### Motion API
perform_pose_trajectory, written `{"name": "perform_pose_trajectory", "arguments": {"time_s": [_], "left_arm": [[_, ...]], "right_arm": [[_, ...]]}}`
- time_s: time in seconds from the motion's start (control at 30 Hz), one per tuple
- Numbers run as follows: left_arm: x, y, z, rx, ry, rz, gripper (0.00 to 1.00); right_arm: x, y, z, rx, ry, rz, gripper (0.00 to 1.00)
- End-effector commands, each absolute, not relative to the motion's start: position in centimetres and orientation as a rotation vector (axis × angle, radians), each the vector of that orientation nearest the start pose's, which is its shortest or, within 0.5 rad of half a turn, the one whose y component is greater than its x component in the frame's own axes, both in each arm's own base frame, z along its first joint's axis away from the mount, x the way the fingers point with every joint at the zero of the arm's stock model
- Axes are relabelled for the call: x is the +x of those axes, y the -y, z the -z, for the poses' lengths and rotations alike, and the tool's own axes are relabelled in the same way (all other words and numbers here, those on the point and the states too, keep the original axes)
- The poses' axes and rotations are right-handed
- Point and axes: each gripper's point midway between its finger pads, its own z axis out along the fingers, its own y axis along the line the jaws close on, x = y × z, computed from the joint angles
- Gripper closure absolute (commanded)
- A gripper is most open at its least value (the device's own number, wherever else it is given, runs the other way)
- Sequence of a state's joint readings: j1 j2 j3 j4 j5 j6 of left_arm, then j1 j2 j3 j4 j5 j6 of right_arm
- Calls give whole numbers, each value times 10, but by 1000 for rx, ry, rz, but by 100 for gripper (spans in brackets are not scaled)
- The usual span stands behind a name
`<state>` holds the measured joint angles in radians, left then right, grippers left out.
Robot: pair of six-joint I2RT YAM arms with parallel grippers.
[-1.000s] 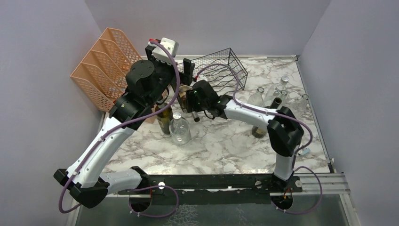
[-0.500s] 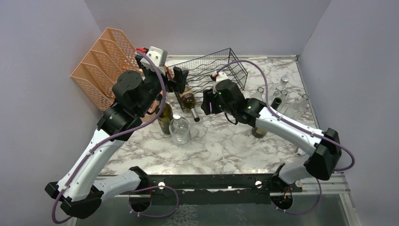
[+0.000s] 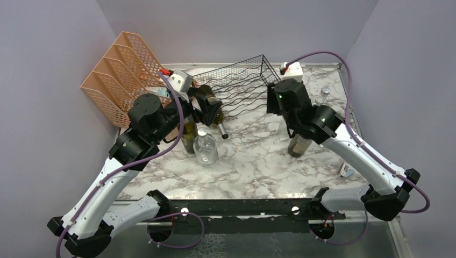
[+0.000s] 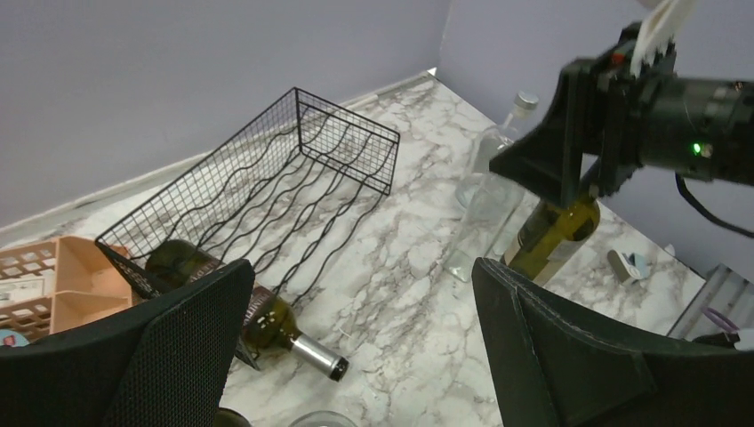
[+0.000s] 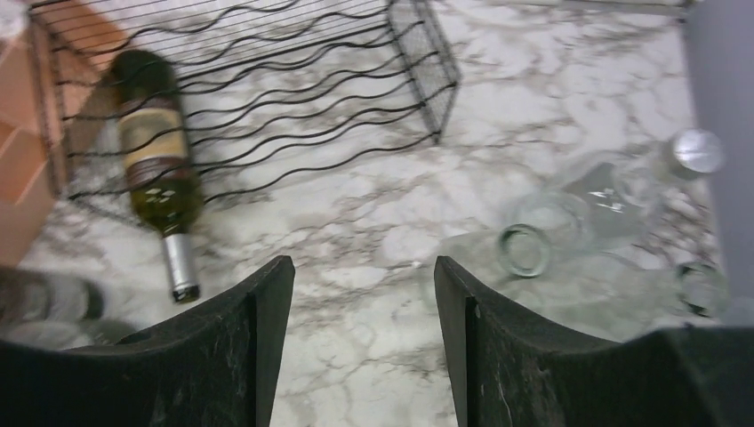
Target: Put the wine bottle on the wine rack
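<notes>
- The wine bottle (image 5: 153, 147) lies in the left end of the wine rack (image 3: 244, 80), far below the wide open left gripper (image 4: 360, 294).
- The right gripper (image 5: 362, 267), open too, is well apart.
- Marble table (image 3: 253, 161), lilac walls (image 3: 242, 27).

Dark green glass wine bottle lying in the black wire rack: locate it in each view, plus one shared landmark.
Top external: dark green glass wine bottle left of centre, at the left end of the black wire rack.
Left wrist: bottle lower left, neck sticking out.
Right wrist: bottle upper left.
Shared landmark: that rack.
</notes>
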<state>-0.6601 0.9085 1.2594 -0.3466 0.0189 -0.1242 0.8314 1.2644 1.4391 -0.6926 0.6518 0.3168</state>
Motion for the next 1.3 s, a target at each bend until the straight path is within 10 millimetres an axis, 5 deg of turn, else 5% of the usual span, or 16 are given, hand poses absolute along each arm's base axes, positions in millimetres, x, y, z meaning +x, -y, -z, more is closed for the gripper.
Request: {"name": "perform_pose_trajectory", "arguments": {"time_s": [0.0,0.13,0.4,0.87,1.03,1.27], "left_arm": [[231,211,-414,480,-1546,726,1],[225,210,-415,489,-1525,747,1],[212,224,-413,563,-1489,839,1],[197,235,-403,609,-1467,943,1],[196,239,-397,621,-1483,966,1],[194,244,-399,625,-1487,1009,1]], "right_arm": [[316,-121,-327,31,-1979,239,37],[329,-98,-327,105,-1980,239,37],[350,-85,-285,132,-2077,206,44],[343,-87,-251,100,-2188,147,54],[344,-93,-251,57,-2198,120,66],[345,-104,-259,-21,-2209,62,95]]}}
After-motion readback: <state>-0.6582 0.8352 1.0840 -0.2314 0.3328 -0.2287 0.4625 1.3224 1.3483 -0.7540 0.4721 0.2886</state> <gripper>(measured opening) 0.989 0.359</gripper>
